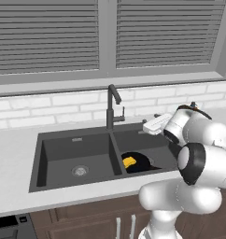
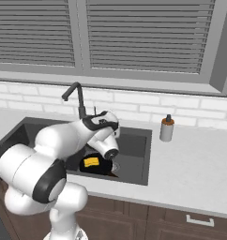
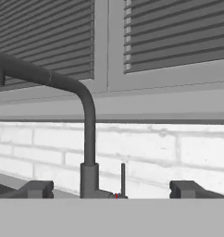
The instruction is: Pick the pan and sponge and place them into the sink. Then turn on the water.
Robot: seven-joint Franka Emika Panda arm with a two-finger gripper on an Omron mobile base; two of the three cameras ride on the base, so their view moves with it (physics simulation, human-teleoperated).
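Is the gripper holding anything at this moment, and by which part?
Nothing is held: the gripper is open, its jaws wide apart and facing the faucet.

arm's folded forward with the elbow bent, wrist held about level — gripper (image 3: 112,189) jaws spread wide apart, nothing between the fingertips (image 3: 37,188).

Arm (image 1: 199,163): glossy white shell built of rounded, bulbous segments, smooth and unmarked. Joints: dark, near-black bands and round caps set between the white segments, one large black disc on the thick link nearest the cameras. Base column: white, cylindrical, rising from below. Hand: white flattened block with a dark seam. Gripper (image 3: 112,190): two small dark grey, blocky fingertips (image 3: 37,189), set wide apart.
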